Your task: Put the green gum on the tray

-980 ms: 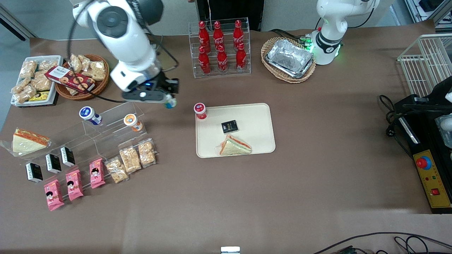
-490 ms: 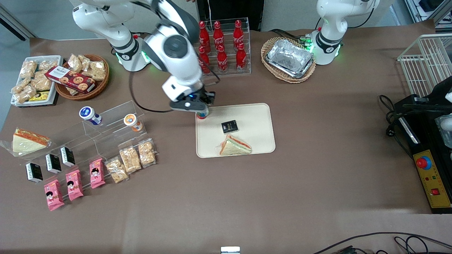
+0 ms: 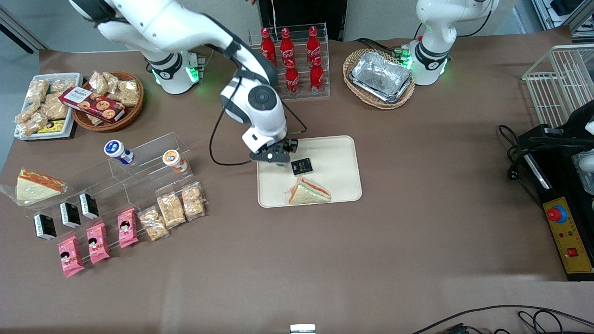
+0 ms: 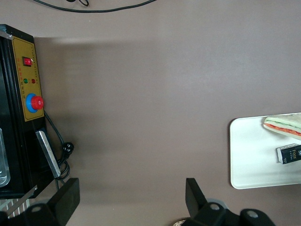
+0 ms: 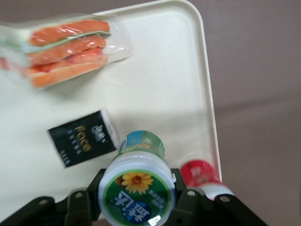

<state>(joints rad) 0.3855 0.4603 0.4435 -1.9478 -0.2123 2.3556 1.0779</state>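
Observation:
My right gripper [image 3: 277, 159] is shut on the green gum [image 5: 136, 188], a small white bottle with a green-rimmed lid and teal label. It holds the gum upright over the beige tray [image 3: 335, 153], in the tray corner farthest from the front camera at the working arm's end. In the right wrist view the gripper [image 5: 137, 200] holds the bottle by its sides over the tray [image 5: 164, 70]. The gum is beside a black packet [image 5: 82, 139] and a red-lidded bottle [image 5: 200, 174]. I cannot tell whether the gum touches the tray. In the front view my wrist mostly hides the gum.
On the tray lie the black packet [image 3: 301, 166] and a wrapped sandwich [image 3: 308, 191]. An acrylic shelf with a blue-lidded bottle [image 3: 116, 150] and an orange-lidded bottle [image 3: 173, 159] stands toward the working arm's end. A cola bottle rack [image 3: 290, 65] and a wicker basket with foil trays [image 3: 379, 78] stand farther from the camera.
My right arm has carried the green gum from beside the acrylic shelf to over the tray's corner. My wrist now hides the red-lidded bottle in the front view.

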